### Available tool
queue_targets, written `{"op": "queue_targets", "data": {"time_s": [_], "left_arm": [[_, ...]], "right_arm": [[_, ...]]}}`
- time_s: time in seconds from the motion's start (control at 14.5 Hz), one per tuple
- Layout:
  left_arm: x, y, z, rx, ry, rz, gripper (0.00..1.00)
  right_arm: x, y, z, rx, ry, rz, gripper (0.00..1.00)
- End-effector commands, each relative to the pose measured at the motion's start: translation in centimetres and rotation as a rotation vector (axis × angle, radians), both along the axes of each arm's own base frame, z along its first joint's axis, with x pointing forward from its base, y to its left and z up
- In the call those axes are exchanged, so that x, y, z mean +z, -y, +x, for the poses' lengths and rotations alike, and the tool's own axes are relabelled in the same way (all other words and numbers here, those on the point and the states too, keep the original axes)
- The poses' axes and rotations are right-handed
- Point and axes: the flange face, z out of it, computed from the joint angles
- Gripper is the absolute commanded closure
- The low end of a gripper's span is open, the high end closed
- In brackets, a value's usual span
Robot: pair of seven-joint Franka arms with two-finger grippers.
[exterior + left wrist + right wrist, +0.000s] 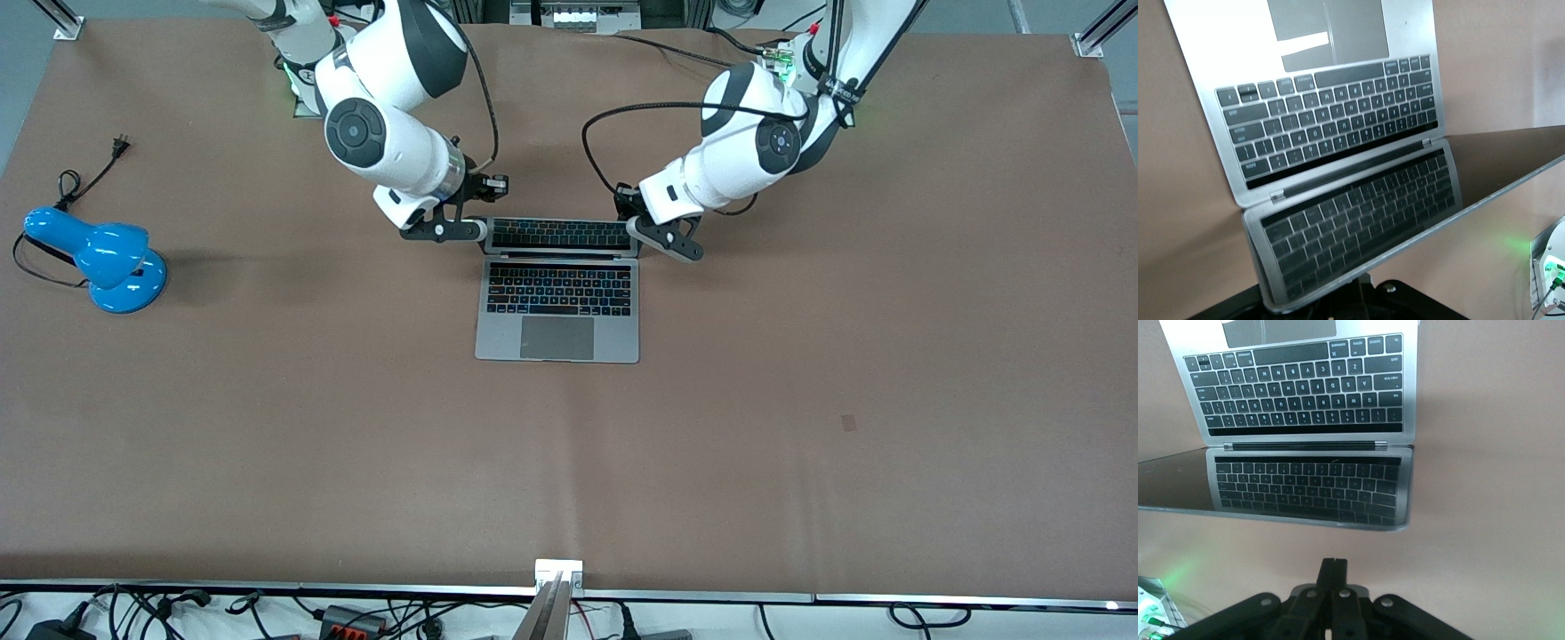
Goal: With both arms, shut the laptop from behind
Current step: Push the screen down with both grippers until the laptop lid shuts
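An open laptop (558, 307) sits near the middle of a brown table (800, 400), its trackpad toward the front camera and its screen raised at the edge nearest the robots' bases. The dark screen leans back from the keyboard and mirrors the black keys, as both wrist views show.

The right gripper (471, 230) is at the top corner of the laptop's screen on the right arm's end of the table; its black fingers are pressed together with nothing between them, and their tip reaches the lid's edge in the front view. In the right wrist view the closed fingers (1333, 587) point at the screen's upper edge with a strip of table showing between them and the lid.

The left gripper (689, 250) is at the laptop's other screen corner, toward the left arm's end of the table, its fingers likewise drawn together and empty. In the left wrist view the gripper's black body (1358, 300) lies right against the lid's rim, though whether it touches cannot be told.

Both white arms bend down from the top of the front view, black cables looping above the laptop.

A blue desk lamp (102, 258) lies well apart from the laptop, toward the right arm's end of the table, its black cord (67, 191) and plug trailing beside it.
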Motion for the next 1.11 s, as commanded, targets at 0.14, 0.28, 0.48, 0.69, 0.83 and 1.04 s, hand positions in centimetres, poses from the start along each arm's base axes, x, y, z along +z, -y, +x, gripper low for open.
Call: {"op": "queue_targets", "data": {"time_s": [0.14,0.28,0.48,0.69,0.83,1.04], "left_arm": [[-0.9,-0.1,2.3,0.005,0.026,-0.053,1.00],[-1.0,-0.8,3.7,0.014,0.039,-0.064,1.00],[-2.1,-1.0,4.9,0.032,0.054,-0.081,1.00],[-3.4,-2.1,6.6,0.039,0.061,-0.091,1.00],[-4.4,-2.4,7.9,0.058,0.052,-0.104,1.00],[-6.7,-3.1,8.8,0.073,0.080,-0.106,1.00]], "right_arm": [[-0.8,-1.0,2.6,-0.016,0.005,0.010,1.00],[-1.3,-1.2,4.0,-0.008,0.022,-0.004,1.00],[-1.7,-1.1,6.5,-0.024,0.040,-0.006,1.00],[-2.9,-0.4,9.1,-0.026,0.063,-0.034,1.00],[-4.4,-0.3,10.1,-0.027,0.060,-0.050,1.00],[-7.5,-0.8,11.6,-0.004,0.074,-0.092,1.00]]}}
